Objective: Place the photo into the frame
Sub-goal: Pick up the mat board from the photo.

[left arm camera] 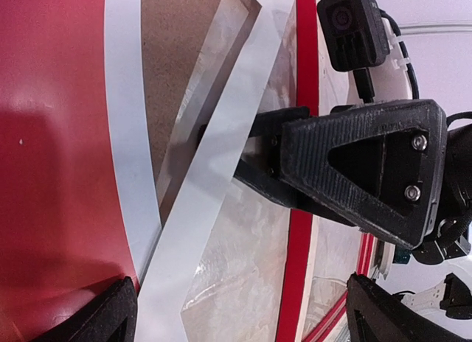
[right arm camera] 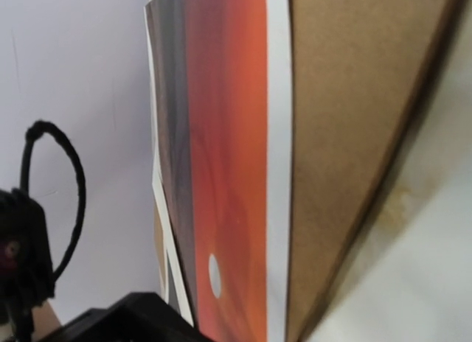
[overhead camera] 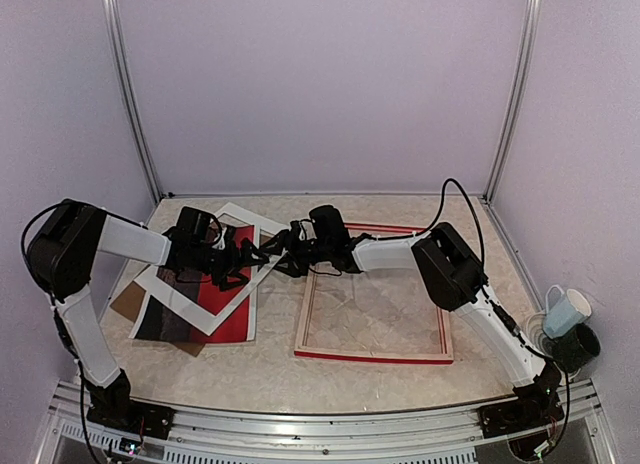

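Observation:
The photo, a red sunset print, lies flat at the left on a brown backing board, with a white mat border lying askew over it. The frame, red-faced, lies flat right of centre. Both grippers meet over the mat's right corner. My left gripper is wide open above that corner, nothing between its fingers. My right gripper reaches the mat's edge with its fingers apart. The right wrist view shows the photo and its white sun close up.
A clear sheet lies inside the frame. A pale blue cup sits in a black holder off the table's right edge. White walls and metal posts close in the back and sides.

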`<move>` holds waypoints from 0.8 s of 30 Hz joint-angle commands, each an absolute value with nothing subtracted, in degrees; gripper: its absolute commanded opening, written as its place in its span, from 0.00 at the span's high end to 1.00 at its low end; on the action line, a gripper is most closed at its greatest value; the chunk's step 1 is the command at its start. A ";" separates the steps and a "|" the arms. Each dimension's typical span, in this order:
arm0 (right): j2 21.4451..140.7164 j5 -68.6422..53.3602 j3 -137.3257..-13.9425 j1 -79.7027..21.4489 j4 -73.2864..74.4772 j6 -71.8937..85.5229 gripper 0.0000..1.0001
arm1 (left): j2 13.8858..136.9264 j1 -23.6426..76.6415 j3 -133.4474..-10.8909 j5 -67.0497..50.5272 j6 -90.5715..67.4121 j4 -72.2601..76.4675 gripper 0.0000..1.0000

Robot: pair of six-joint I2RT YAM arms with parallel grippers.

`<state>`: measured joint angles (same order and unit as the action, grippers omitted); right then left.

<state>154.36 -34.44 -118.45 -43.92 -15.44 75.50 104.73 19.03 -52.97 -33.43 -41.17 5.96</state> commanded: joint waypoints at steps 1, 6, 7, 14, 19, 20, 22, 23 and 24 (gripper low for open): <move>153.78 -34.49 -118.22 -44.65 -17.27 76.32 0.36 | 102.77 19.80 -52.06 -36.92 -42.95 7.74 0.03; 153.22 -34.45 -118.30 -44.67 -15.36 74.64 0.57 | 101.38 19.49 -52.06 -35.31 -42.12 6.10 0.03; 152.89 -34.23 -118.30 -44.65 -14.39 73.87 0.62 | 101.15 19.32 -52.10 -34.79 -41.77 5.62 0.03; 152.45 -34.13 -119.40 -44.65 -10.87 68.46 0.96 | 97.15 17.14 -53.52 -32.25 -39.75 2.32 0.03; 154.76 -39.65 -121.80 -44.71 -18.54 65.77 0.99 | 92.31 15.99 -54.91 -29.71 -37.45 -1.74 0.03; 155.04 -41.02 -121.79 -44.73 -20.87 65.36 0.99 | 91.44 15.83 -54.81 -29.18 -37.16 -2.35 0.03; 155.27 -43.20 -121.73 -44.82 -24.24 63.76 1.00 | 88.72 15.51 -54.24 -28.41 -36.85 -2.61 0.03; 155.18 -43.95 -121.61 -44.90 -25.15 62.61 1.00 | 87.35 15.36 -53.85 -27.98 -36.83 -2.74 0.03; 154.90 -44.78 -121.38 -44.95 -26.36 61.33 1.00 | 86.37 15.22 -53.49 -27.62 -36.74 -2.94 0.03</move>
